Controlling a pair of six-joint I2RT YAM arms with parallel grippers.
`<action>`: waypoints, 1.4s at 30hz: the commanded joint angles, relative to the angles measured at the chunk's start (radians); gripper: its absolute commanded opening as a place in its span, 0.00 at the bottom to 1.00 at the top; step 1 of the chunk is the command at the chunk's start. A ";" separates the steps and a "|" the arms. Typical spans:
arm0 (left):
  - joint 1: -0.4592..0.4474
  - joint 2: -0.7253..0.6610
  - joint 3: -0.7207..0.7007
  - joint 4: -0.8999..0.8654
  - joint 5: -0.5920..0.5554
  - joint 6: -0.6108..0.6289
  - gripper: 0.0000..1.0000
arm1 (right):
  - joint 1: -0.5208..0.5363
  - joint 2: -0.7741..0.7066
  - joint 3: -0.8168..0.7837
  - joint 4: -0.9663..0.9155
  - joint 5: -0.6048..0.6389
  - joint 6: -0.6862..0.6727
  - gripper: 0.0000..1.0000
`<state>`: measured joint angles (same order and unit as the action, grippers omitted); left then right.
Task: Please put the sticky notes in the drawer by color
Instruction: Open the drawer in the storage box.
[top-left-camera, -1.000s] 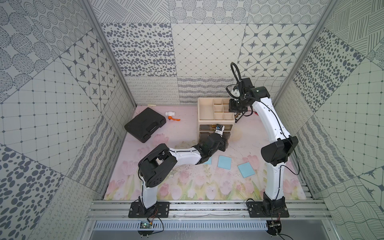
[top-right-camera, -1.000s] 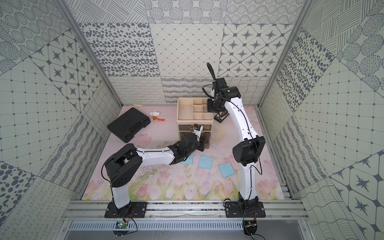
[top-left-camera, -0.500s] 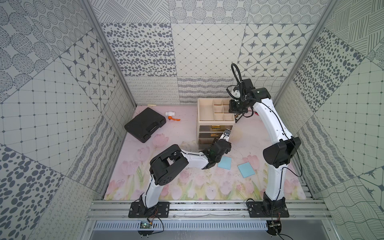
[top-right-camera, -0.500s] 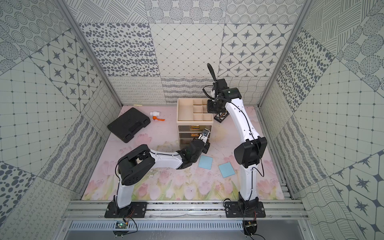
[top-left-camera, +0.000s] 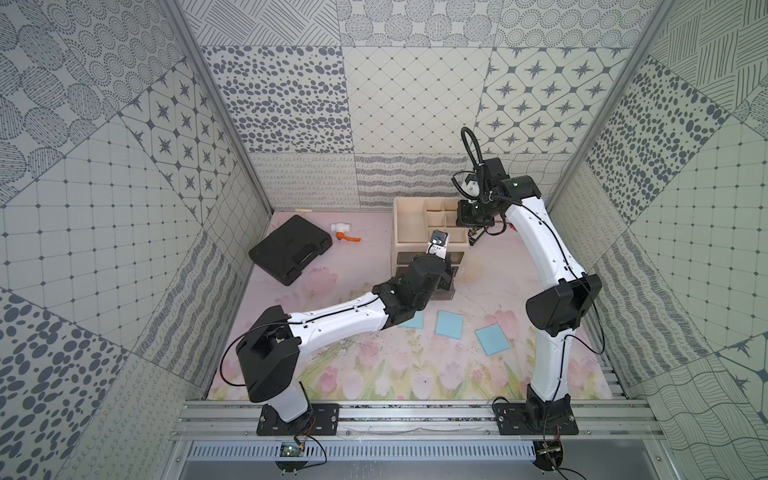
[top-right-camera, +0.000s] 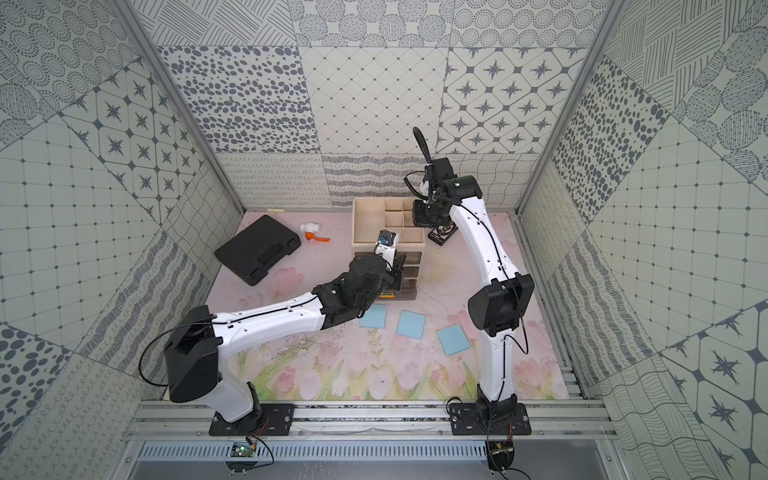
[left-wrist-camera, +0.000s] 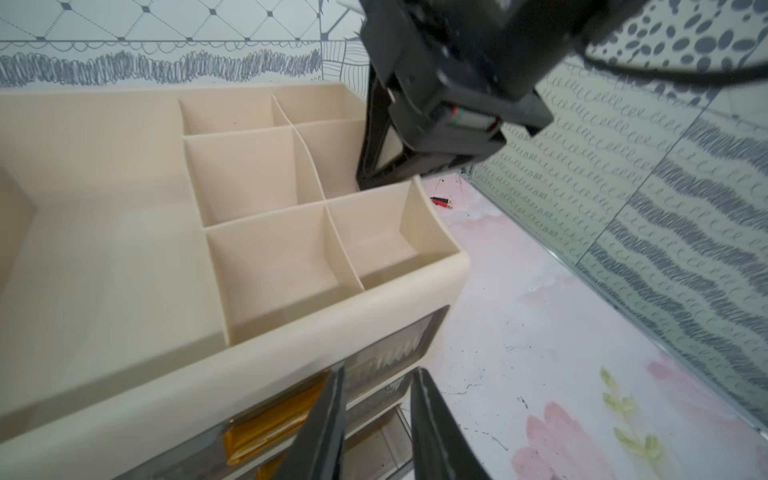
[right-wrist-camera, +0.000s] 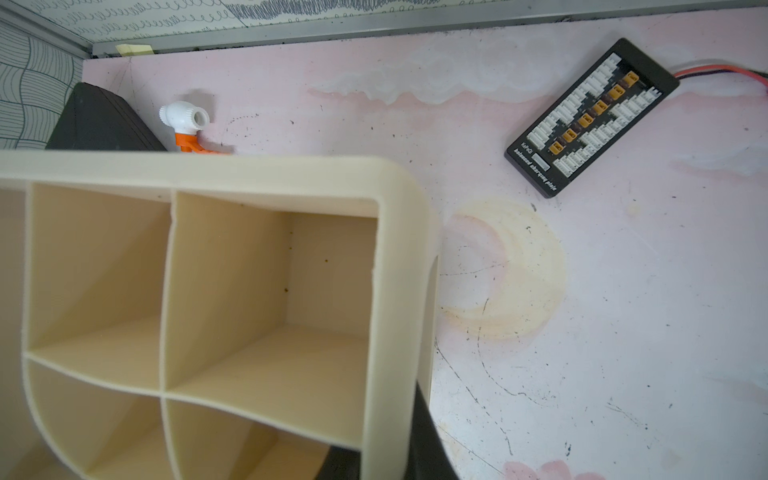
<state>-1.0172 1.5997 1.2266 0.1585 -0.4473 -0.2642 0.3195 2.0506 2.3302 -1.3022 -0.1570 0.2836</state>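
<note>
Three light blue sticky notes (top-left-camera: 449, 325) (top-right-camera: 411, 324) lie flat on the floral mat in front of the drawer unit (top-left-camera: 415, 232) (top-right-camera: 365, 232). The unit is cream, with open compartments on top and clear-fronted drawers below. A yellow handle sits on an upper drawer front. My left gripper (left-wrist-camera: 380, 415) (top-left-camera: 448, 279) is open at the drawer fronts, its dark fingers (left-wrist-camera: 332, 419) either side of a drawer's corner and holding nothing. My right gripper (right-wrist-camera: 386, 457) (top-left-camera: 467, 216) is shut on the unit's right wall (right-wrist-camera: 395, 291).
A black case (top-left-camera: 291, 249) and a white-and-orange pipe fitting (top-left-camera: 343, 230) lie at the back left. A black charging board (right-wrist-camera: 590, 116) with red wires sits right of the unit. Patterned walls close in three sides.
My left gripper's jaws have parted at the drawer fronts, and the left elbow has swung back toward the near left. The right arm has held still.
</note>
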 joint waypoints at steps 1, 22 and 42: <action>0.051 -0.107 0.028 -0.543 0.151 -0.439 0.48 | 0.021 0.008 -0.063 -0.033 -0.161 0.109 0.00; 0.324 -0.197 -0.283 -0.305 0.569 -0.869 0.73 | 0.025 -0.083 -0.228 0.151 -0.050 0.246 0.00; 0.348 -0.142 -0.434 -0.066 0.597 -0.948 0.56 | 0.079 0.040 0.065 0.017 -0.040 0.268 0.41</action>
<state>-0.6777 1.4975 0.8669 -0.0292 0.1387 -1.1568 0.3935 2.0701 2.3669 -1.2713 -0.1974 0.5434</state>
